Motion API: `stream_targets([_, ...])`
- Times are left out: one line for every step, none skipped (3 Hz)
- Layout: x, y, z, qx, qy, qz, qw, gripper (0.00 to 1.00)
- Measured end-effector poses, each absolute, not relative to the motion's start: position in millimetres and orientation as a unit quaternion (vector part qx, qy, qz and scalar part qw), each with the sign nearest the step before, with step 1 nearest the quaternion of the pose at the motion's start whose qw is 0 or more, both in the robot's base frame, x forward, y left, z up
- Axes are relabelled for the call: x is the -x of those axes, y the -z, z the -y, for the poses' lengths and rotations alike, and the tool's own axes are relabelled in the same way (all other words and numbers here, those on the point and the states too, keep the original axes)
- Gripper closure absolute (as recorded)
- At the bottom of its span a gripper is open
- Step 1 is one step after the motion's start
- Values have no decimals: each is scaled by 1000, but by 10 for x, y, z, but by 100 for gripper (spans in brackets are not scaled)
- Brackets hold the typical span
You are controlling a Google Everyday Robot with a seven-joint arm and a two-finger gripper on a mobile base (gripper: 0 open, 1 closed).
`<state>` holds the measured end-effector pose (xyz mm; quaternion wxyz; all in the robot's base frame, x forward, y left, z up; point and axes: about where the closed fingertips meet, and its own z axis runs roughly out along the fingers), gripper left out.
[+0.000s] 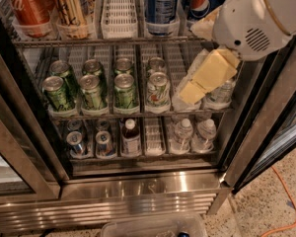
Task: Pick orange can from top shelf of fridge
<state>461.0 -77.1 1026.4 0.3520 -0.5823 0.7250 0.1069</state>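
The orange can (71, 6), tall and golden-orange with dark markings, stands on the top shelf (113, 41) at the upper left, just right of a red Coca-Cola can (27, 6). Its top is cut off by the picture's edge. My gripper (192, 92), cream-coloured under a white arm housing (256, 19), hangs in front of the right side of the middle rack. It is well to the right of the orange can and below it, and holds nothing that I can see. The fridge (138, 186) stands open, with a steel base.
A white lane tray (119, 9) and blue Pepsi cans (160, 4) share the top shelf. Green cans (93, 90) fill the left part of the middle rack. Water bottles (182, 132), a dark bottle (130, 137) and small cans sit below. A dark door frame (266, 117) stands at right, and an orange cable (286, 201) lies on the floor.
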Motion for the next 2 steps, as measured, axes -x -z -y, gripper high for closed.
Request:
stream_targets([-4591,-10251,651,583,-117,-720,357,0])
stream_targets([-4621,-10186,392,562,-149,-724,372,0])
